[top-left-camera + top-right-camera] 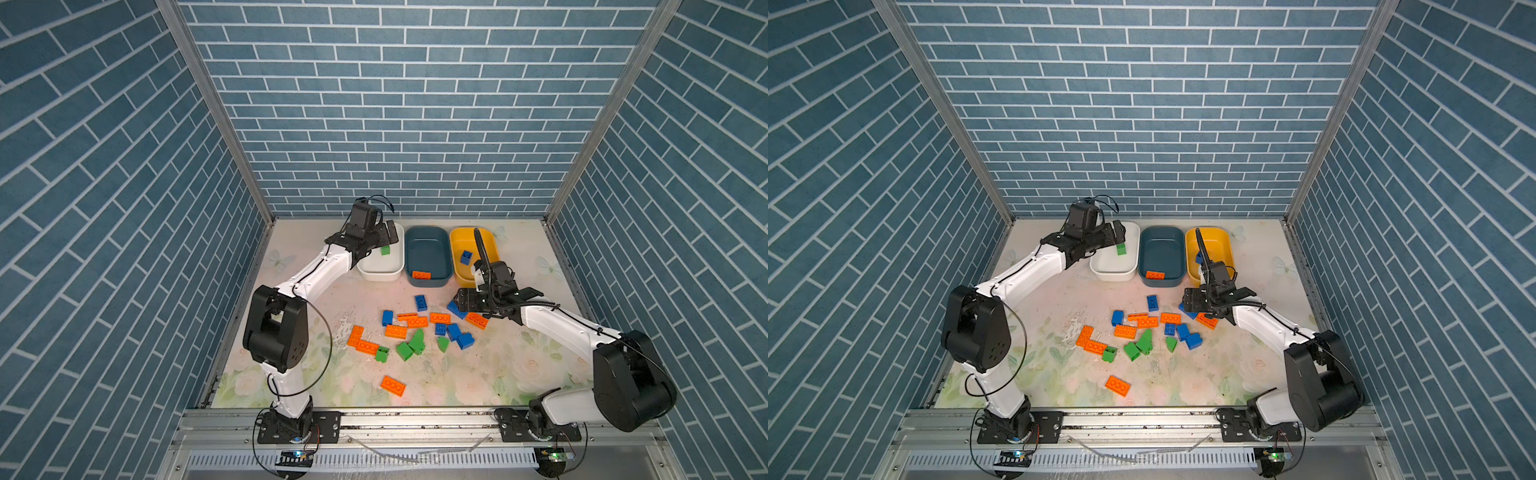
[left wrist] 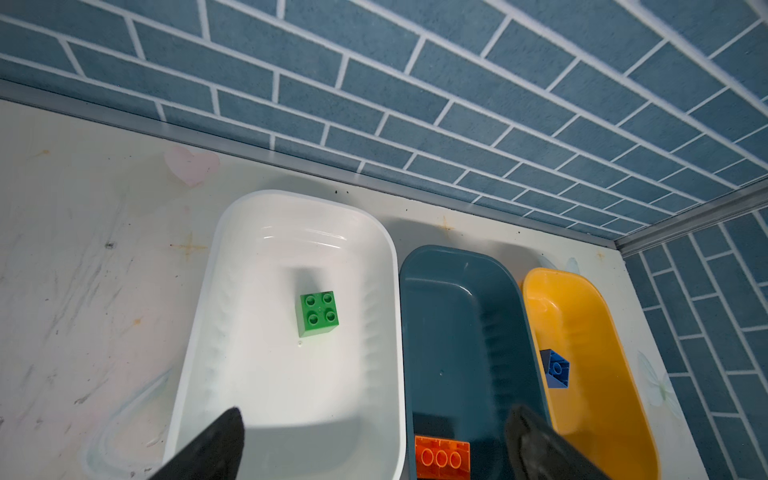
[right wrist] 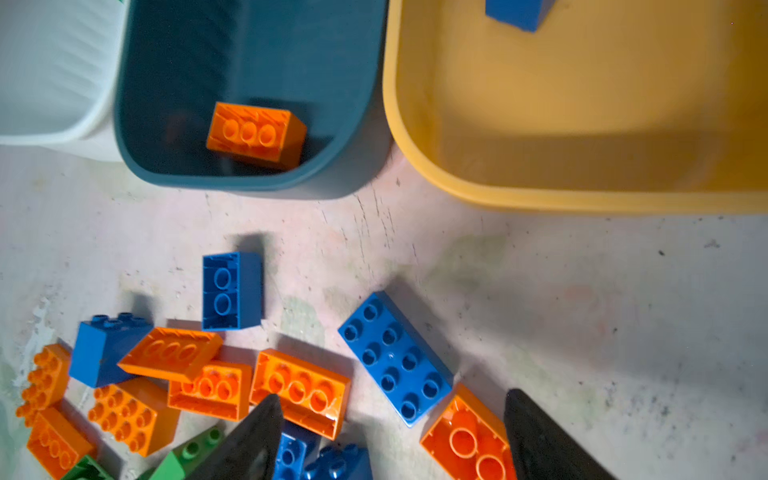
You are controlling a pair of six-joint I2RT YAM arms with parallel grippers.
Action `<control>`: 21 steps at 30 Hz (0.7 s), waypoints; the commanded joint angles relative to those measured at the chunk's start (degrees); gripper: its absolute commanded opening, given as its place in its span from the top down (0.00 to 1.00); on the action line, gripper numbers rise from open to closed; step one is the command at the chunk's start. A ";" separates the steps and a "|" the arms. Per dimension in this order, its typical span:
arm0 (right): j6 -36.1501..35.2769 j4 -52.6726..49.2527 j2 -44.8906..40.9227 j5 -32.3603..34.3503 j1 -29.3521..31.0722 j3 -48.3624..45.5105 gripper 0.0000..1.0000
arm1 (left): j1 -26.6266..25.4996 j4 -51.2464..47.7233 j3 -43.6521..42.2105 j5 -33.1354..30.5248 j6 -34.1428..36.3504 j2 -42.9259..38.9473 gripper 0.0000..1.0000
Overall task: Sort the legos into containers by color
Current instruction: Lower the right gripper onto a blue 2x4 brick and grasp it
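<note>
Blue brick-patterned walls [image 1: 415,104] closed in three sides of a pale, flower-printed surface [image 1: 498,374], which looked scuffed and speckled with grime in the wrist views. A metal rail ran along its near edge, where both arms were bolted down.

Sorting had barely started. Three tubs stood side by side against the far edge. The white tub [image 1: 380,275] held one green brick [image 2: 318,313], the teal tub [image 1: 428,284] held one orange brick [image 1: 422,274], and the yellow tub [image 1: 459,243] held one blue brick [image 1: 466,257]. So a colour had apparently been settled for each tub. Everything else was left to do: well over a dozen bricks lay in a mixed pile [image 1: 415,328] around the middle of the surface, orange, blue and green jumbled together, some touching or leaning on each other. A lone orange brick [image 1: 392,385] sat apart, nearer the near edge.

The left pincer [image 2: 376,411] hung over the white tub with its jaws spread wide and nothing between them; the green brick lay on the tub floor below. The right pincer [image 3: 392,397] hovered low over the pile's side towards the yellow tub, jaws apart and gripping nothing, above a flat blue plate [image 3: 395,357] and an upturned orange brick [image 3: 465,440].
</note>
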 commanded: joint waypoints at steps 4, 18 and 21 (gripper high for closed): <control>-13.83 -15.21 8.36 -0.66 1.08 9.73 0.27 | 0.29 3.92 -4.66 -2.89 0.36 -2.86 0.01; -27.07 -20.94 20.80 3.74 2.92 20.47 0.43 | 0.61 3.10 -8.43 -9.69 2.53 -6.99 0.01; -26.80 -21.56 22.87 5.79 3.55 21.83 0.47 | 0.59 2.49 -8.64 -9.73 2.31 -6.97 0.01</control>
